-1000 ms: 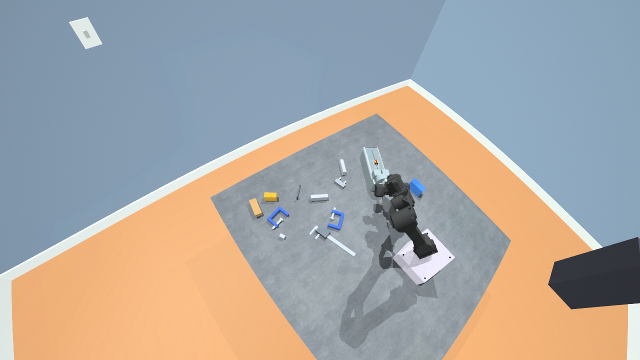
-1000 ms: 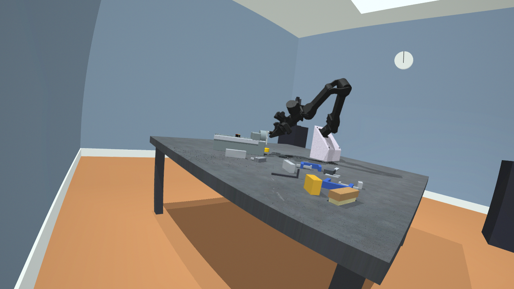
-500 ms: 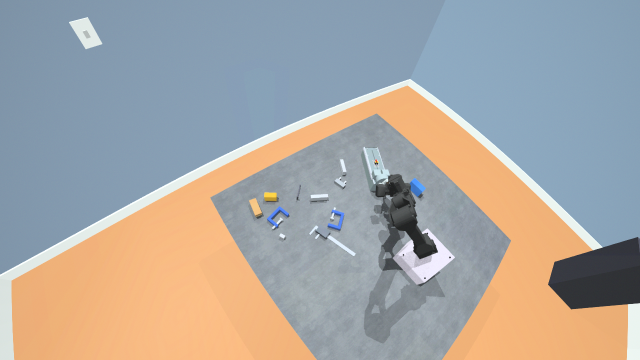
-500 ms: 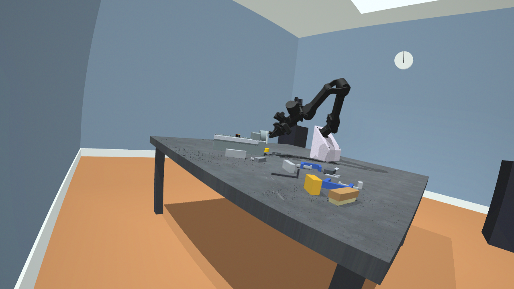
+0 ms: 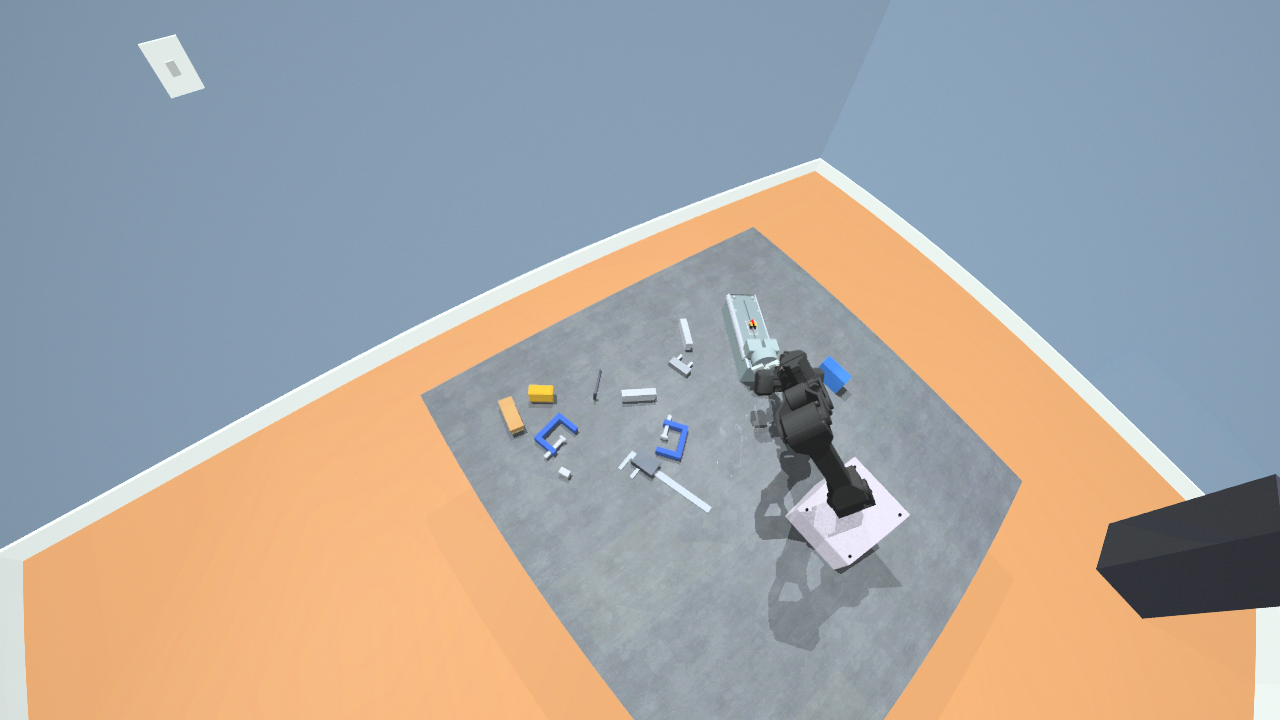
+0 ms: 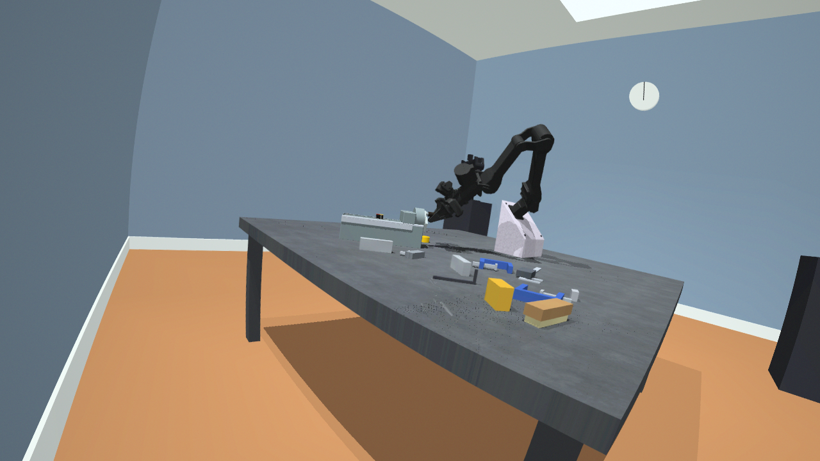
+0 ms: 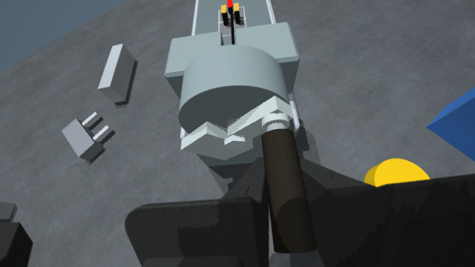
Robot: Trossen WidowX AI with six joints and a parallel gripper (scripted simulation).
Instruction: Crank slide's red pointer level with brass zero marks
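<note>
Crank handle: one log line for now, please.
gripper: shut on crank handle | red pointer: near brass marks | release: pending

Looks like a workshop corner: blue clamps (image 5: 685, 440) (image 6: 496, 264), a caliper (image 5: 682, 490) and a dark hex key (image 5: 597, 385) (image 6: 455, 280) lying on a grey desk (image 5: 626, 573) (image 6: 355, 274), near a crank-driven slide machine (image 5: 741, 333) (image 6: 381, 230) (image 7: 234, 67).

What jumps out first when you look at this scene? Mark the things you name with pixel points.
Probably the black robot arm (image 5: 810, 425) (image 6: 539, 154), rising from a pale pink base (image 5: 881, 535) (image 6: 510, 243) and bending over to a grey-green machine (image 5: 746, 338) (image 6: 381, 230) (image 7: 234, 70), its gripper (image 7: 274, 162) closed on the dark handle (image 7: 285, 174). Next, the bright blue block (image 5: 835, 374) (image 7: 458, 124) beside the machine, and two blue clamps (image 5: 684, 440) (image 6: 496, 263) among the tools scattered on the grey table (image 5: 626, 608) (image 6: 401, 303).
</note>
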